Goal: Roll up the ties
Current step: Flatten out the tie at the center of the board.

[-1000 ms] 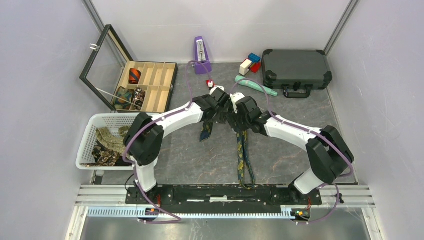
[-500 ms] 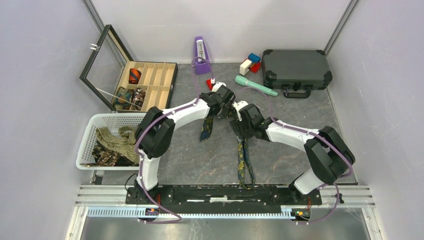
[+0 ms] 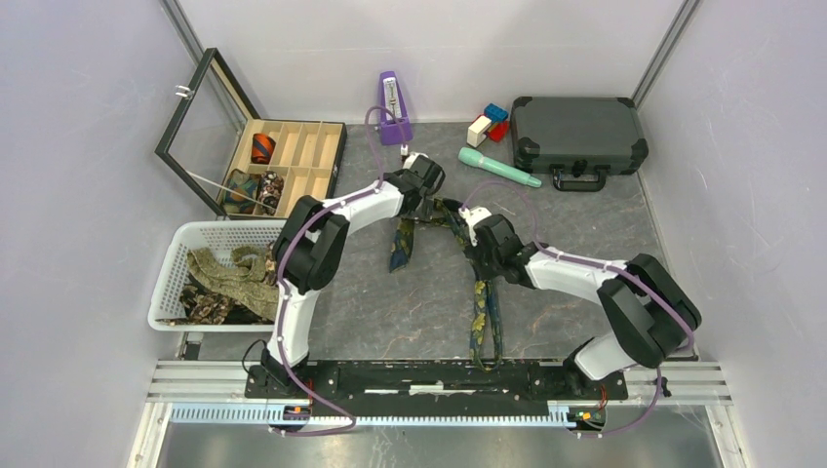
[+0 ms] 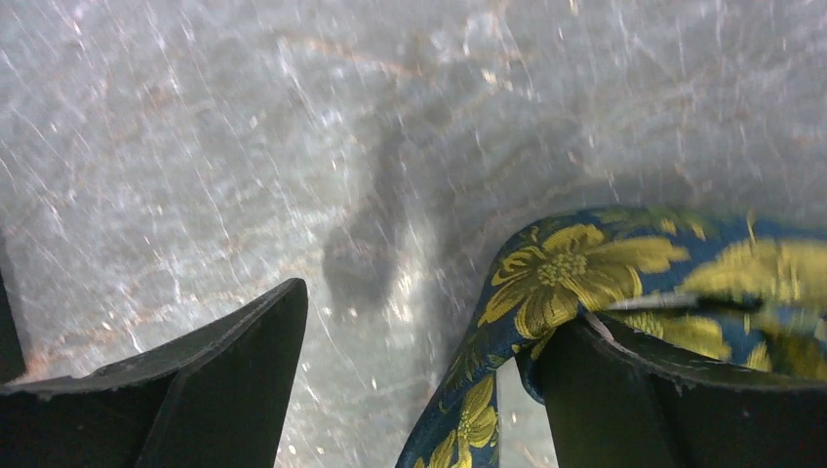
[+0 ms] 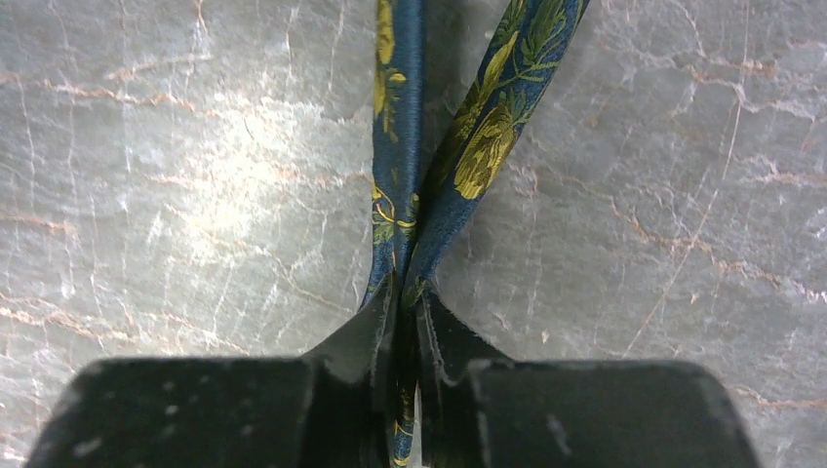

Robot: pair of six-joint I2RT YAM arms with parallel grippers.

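A navy tie (image 3: 483, 317) with yellow flowers lies in a bent strip on the grey table. One end (image 3: 400, 252) points to the near left, and the rest runs toward the near edge. My right gripper (image 3: 481, 258) is shut on the tie (image 5: 488, 127), and two strands of it run out from between the jaws (image 5: 410, 302). My left gripper (image 3: 430, 197) is open at the tie's far bend. In the left wrist view the tie (image 4: 566, 268) drapes over the right finger (image 4: 624, 390), and the gap (image 4: 429, 322) is otherwise bare.
A white basket (image 3: 166, 283) at the left holds several loose ties. Behind it an open wooden box (image 3: 312, 146) holds rolled ties. A purple metronome (image 3: 393, 107), a teal tool (image 3: 497, 166), coloured blocks (image 3: 488, 122) and a black case (image 3: 577, 132) stand at the back.
My right gripper has shut on the tie and moved toward the near right, pulling the strip with it. My left gripper has moved farther back and stays open.
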